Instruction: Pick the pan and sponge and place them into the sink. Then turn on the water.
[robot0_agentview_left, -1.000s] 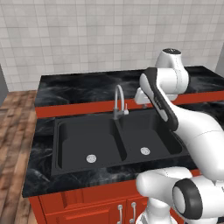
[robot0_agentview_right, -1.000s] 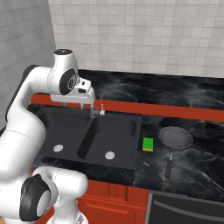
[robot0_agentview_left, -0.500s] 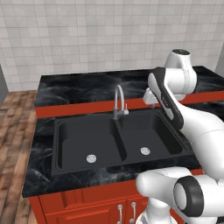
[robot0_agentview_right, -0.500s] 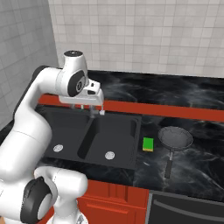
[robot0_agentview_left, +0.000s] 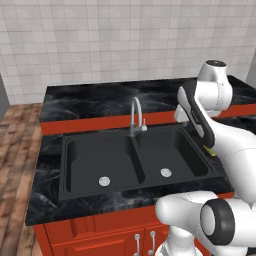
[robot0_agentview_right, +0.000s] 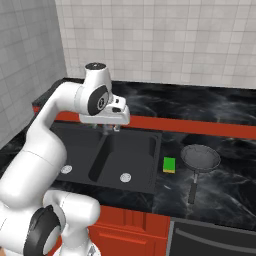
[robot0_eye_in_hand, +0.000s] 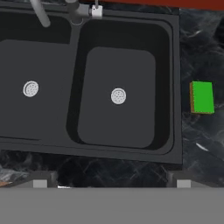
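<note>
Pale tiled wall rises behind a black marble bench with red cabinet fronts below; no writing or brand shows anywhere. From the right base view, the black double sink sits at centre, both basins bare. At 3 o'clock of its rim lies the green sponge, and further toward 3 o'clock the dark pan, apart from it. The pincer hovers above the sink, fingers spread wide, holding nothing.
</note>
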